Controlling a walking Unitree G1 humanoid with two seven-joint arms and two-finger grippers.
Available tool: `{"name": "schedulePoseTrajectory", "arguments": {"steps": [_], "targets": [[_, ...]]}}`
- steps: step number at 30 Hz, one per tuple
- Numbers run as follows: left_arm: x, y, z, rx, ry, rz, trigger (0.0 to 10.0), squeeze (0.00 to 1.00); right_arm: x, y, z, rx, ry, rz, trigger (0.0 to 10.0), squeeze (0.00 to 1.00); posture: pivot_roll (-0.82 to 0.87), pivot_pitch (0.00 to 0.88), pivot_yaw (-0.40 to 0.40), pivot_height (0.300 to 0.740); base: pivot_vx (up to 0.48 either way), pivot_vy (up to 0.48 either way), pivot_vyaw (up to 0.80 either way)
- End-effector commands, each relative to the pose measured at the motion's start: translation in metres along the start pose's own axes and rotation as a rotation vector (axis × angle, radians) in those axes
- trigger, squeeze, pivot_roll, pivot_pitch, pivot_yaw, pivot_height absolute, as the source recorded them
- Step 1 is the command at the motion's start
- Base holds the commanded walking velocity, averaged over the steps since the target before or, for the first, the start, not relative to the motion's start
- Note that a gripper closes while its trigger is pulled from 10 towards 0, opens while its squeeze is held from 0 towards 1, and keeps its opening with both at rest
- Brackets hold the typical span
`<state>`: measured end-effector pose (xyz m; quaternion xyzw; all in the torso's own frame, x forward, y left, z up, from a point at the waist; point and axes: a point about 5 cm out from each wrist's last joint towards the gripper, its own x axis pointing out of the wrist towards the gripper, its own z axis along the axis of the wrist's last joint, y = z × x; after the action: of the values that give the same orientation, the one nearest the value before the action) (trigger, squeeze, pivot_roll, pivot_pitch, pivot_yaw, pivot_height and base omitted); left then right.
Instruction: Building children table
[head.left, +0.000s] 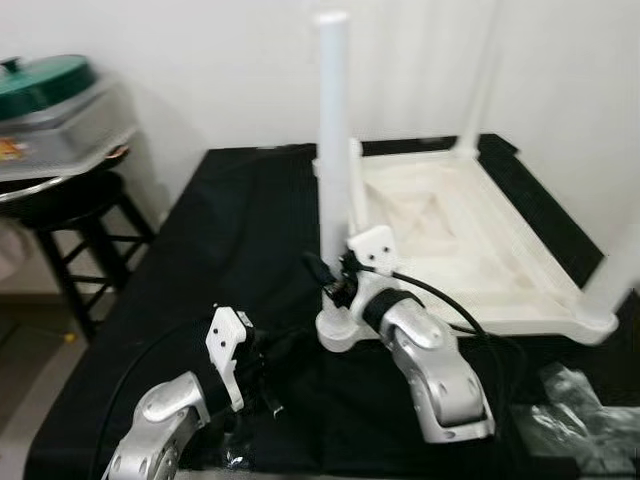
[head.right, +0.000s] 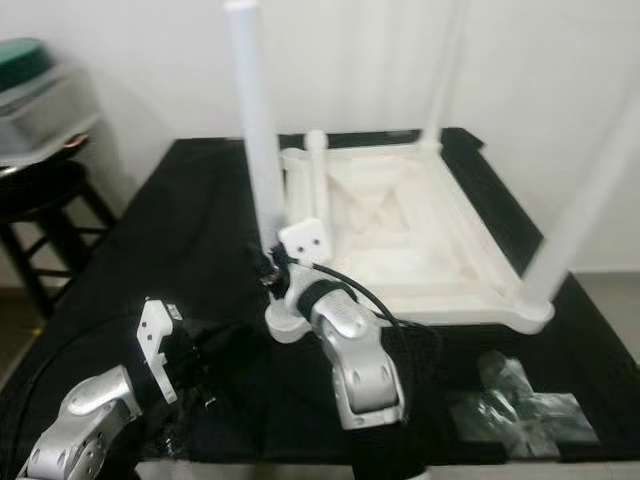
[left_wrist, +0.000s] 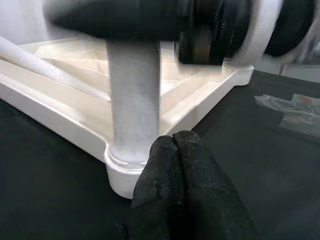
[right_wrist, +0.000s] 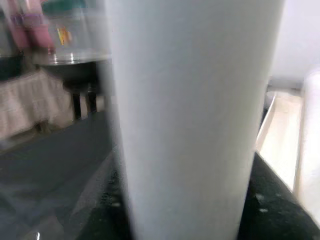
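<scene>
Lying upside down on the black-covered bench (head.left: 250, 200), the white table top (head.left: 470, 250) is kept with its ribbed underside up, presumably so that the corner sockets can be reached from above. Three legs are seen standing upright from it: the near-left leg (head.left: 333, 140) at the corner closest to the robot, a far leg (head.right: 440, 70) at the back corner, and a near-right leg (head.right: 580, 210) at the right front corner. The right gripper (head.left: 335, 278) is held low against the near-left leg, just above its round corner socket (head.left: 340, 335); the leg is judged to be clasped there for seating or turning into the socket, though the jaws are hidden behind the wrist and their state cannot be told. In the right wrist view the white leg (right_wrist: 185, 115) is seen very close, blurred. The left gripper (left_wrist: 182, 185) is parked just beside the same socket (left_wrist: 125, 172), its fingers pressed together on nothing, apparently idle or bracing. In front of the right end of the table top's near edge, a crumpled clear plastic bag (head.right: 525, 405) is left on the cloth, possibly fitting packaging. Left of the bench, a dark stool (head.left: 75, 220) carrying a container with a green lid (head.left: 45, 85) is noted. No brand, label or writing is legible; a small orange mark on the container is too blurred to read.
</scene>
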<state>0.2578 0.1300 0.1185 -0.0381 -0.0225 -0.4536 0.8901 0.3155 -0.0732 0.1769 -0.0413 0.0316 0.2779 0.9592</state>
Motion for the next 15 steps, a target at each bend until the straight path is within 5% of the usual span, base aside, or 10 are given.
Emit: {"name": "schedulePoseTrajectory", "arguments": {"steps": [1,2,3,6,7,8,9,10,15], "targets": [[-0.005,0.001,-0.004,-0.003,0.016,0.022,10.0,0.00,-0.003,-0.004,-0.026,0.057,0.128,-0.028,10.0,0.64,0.00,0.085,0.072,0.740,0.000,0.000,0.00],[-0.005,0.001,-0.004,-0.002,0.014,0.027,10.0,0.00,-0.004,-0.003,-0.021,0.062,0.121,-0.021,10.0,0.64,0.00,0.085,0.071,0.740,0.000,0.000,0.00],[-0.005,0.000,-0.004,-0.001,0.014,0.026,10.0,0.00,-0.002,-0.006,-0.009,0.034,0.087,0.065,10.0,1.00,0.00,0.085,0.069,0.740,0.000,0.000,0.00],[-0.004,-0.001,-0.004,-0.003,0.013,0.017,10.0,0.00,-0.004,-0.011,0.015,-0.051,0.021,0.300,10.0,1.00,0.00,0.084,0.066,0.740,0.000,0.000,0.00],[-0.004,-0.001,-0.004,-0.004,0.012,0.015,10.0,0.00,-0.006,-0.014,0.021,-0.114,0.009,0.378,10.0,0.84,0.01,0.086,0.064,0.740,0.000,0.000,0.00],[-0.004,-0.001,-0.004,-0.004,0.012,0.015,10.0,0.00,-0.006,-0.014,0.021,-0.114,0.009,0.378,10.0,0.84,0.01,0.086,0.064,0.740,0.000,0.000,0.00],[-0.004,-0.002,-0.004,-0.004,0.011,0.013,10.0,0.00,-0.008,-0.018,0.025,-0.163,0.001,0.441,10.0,0.36,0.01,0.087,0.064,0.740,0.000,0.000,0.00],[-0.004,-0.002,-0.004,-0.005,0.010,0.013,10.0,0.00,-0.008,-0.025,0.027,-0.209,0.005,0.491,10.0,0.00,0.02,0.087,0.062,0.740,0.000,0.000,0.00],[-0.004,-0.004,-0.003,-0.004,0.008,0.017,10.0,0.00,-0.008,-0.042,0.032,-0.240,0.033,0.611,10.0,0.00,0.03,0.090,0.060,0.740,0.000,0.000,0.00]]}}
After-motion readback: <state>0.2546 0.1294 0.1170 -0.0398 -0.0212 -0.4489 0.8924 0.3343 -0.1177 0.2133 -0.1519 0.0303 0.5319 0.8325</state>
